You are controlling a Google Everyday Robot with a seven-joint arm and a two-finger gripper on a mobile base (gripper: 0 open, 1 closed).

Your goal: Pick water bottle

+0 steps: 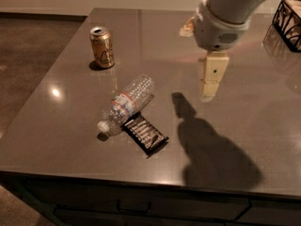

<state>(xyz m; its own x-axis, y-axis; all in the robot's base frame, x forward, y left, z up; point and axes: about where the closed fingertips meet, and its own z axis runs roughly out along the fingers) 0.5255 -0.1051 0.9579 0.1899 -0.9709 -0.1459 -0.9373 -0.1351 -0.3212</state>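
Nearest to me, in the lower middle of the frame, a flat black snack wrapper [145, 133] lay on the counter [56, 140]. Just behind it lay the water bottle [126, 105], left of the centre of the frame. It was on its side, with the white cap [102, 125] pointing to the lower left and its base to the upper right. Its long side seemed to touch the wrapper, so I think a careless grasp could drag the wrapper with it.

To the right of these two things a dark shadow [211, 149] of the arm fell on the counter. The tool [209, 91] hung above the counter, right of the centre, pointing down. It was well apart from the bottle and held nothing. It was released, not clenched. In my opinion it was kept high so that it could travel left over the bottle without pushing anything.

Farther away, in the upper left, a gold soda can [102, 47] stood upright, apart from the bottle, so it should not disturb the pick. In the upper right corner I saw a part of a black wire basket [288, 15].
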